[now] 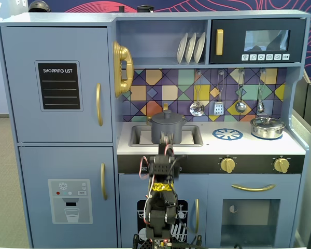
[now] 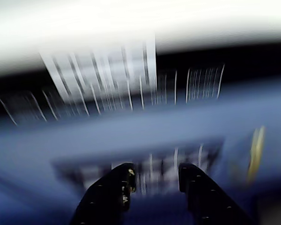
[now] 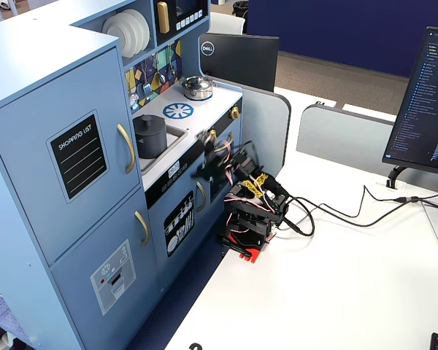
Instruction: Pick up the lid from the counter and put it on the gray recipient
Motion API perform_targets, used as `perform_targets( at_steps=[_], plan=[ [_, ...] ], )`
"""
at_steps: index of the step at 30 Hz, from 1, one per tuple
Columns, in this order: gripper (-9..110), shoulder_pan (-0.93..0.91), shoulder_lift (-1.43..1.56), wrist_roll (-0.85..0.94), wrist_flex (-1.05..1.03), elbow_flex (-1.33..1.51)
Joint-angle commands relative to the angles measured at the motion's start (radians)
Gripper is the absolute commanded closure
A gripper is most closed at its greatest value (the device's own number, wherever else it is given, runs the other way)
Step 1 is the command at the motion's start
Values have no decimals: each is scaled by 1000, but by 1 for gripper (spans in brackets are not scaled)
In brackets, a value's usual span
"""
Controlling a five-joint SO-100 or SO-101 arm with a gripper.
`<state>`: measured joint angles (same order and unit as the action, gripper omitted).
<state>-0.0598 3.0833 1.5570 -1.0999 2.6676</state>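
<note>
The gray recipient (image 1: 167, 129) stands in the sink of the toy kitchen, and it also shows in the other fixed view (image 3: 150, 138). The lid (image 1: 167, 116) lies flat on top of it, knob up, and shows in the other fixed view too (image 3: 149, 120). My gripper (image 2: 155, 177) is open and empty. The wrist view is motion-blurred and shows the kitchen's blue front beyond the black fingers (image 2: 122, 185). In both fixed views the gripper (image 1: 165, 141) (image 3: 210, 154) is in front of the counter's edge, apart from the pot.
A small shiny silver pot (image 1: 267, 127) stands at the counter's right, with the blue-and-white burner mark (image 1: 227, 134) beside it. Two gold knobs (image 1: 227, 165) sit on the black front strip. The arm's base (image 3: 248, 222), cables and a monitor (image 3: 427, 95) stand on the white desk.
</note>
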Motion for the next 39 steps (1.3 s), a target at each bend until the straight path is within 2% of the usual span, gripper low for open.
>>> perform_targets(
  at_steps=[1,3,6,8,12,14,16,19,39],
  plan=[
    [102,9,44,-5,83,213],
    [102,23,64,-11,100,325],
    [102,77,49,-83,-37,333],
    [102,74,78,-48,-169,333],
    [102,66,95,-109,-410,334],
    [101,71,95,-201,-408,334],
    [100,69,95,-212,-408,334],
    [94,46,95,-199,-408,334],
    [94,23,95,-189,-410,334]
  ],
)
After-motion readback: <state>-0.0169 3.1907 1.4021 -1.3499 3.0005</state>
